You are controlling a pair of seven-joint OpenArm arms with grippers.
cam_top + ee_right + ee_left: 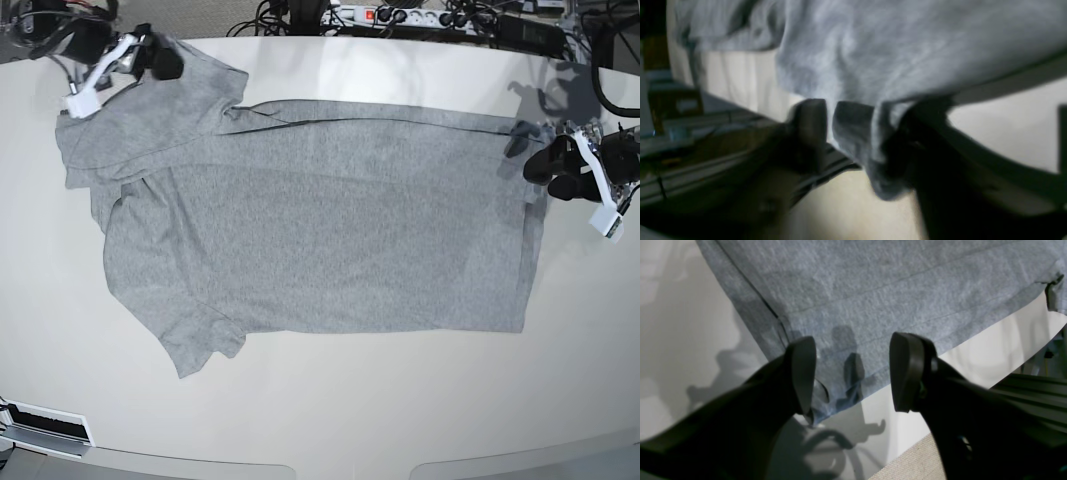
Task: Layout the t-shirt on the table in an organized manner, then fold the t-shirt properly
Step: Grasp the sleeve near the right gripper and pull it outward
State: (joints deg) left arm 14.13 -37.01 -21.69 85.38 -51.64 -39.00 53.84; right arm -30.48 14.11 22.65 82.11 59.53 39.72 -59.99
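The heather-grey t-shirt (320, 220) lies spread on the white table (320, 420), plain side up, hem to the right and sleeves to the left. My left gripper (535, 160) is open at the shirt's far right hem corner. In the left wrist view the left gripper (853, 373) has its fingers on either side of that corner of the t-shirt (873, 290). My right gripper (165, 60) is at the far left sleeve. In the blurred right wrist view the right gripper (865, 133) has its fingers apart, with a bunched fold of the t-shirt (873, 50) between them.
A power strip (400, 18) and several cables lie along the table's back edge. A white device (40, 430) sits at the front left corner. Beyond the table edge, floor (913, 460) and dark equipment (1033, 390) show in the left wrist view.
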